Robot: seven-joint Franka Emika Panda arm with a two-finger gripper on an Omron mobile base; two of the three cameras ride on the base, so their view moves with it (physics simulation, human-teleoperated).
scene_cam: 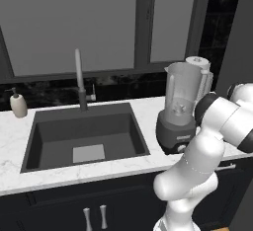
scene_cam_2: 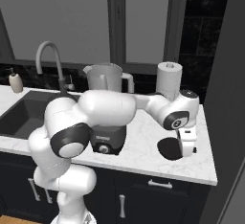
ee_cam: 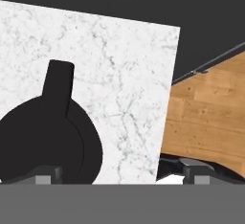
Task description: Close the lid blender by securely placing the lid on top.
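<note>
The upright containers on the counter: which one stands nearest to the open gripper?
The white round-topped cylinder, just behind the gripper. The clear greyish blender jar stands further left, the small beige soap bottle beyond the sink.

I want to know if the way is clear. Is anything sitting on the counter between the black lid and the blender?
In the right base view, only bare marble counter lies between the lid and the blender; the arm crosses above it.

Soap bottle [scene_cam: 19, 104] left of sink [scene_cam: 84, 136], faucet [scene_cam: 79, 79] behind it
</note>
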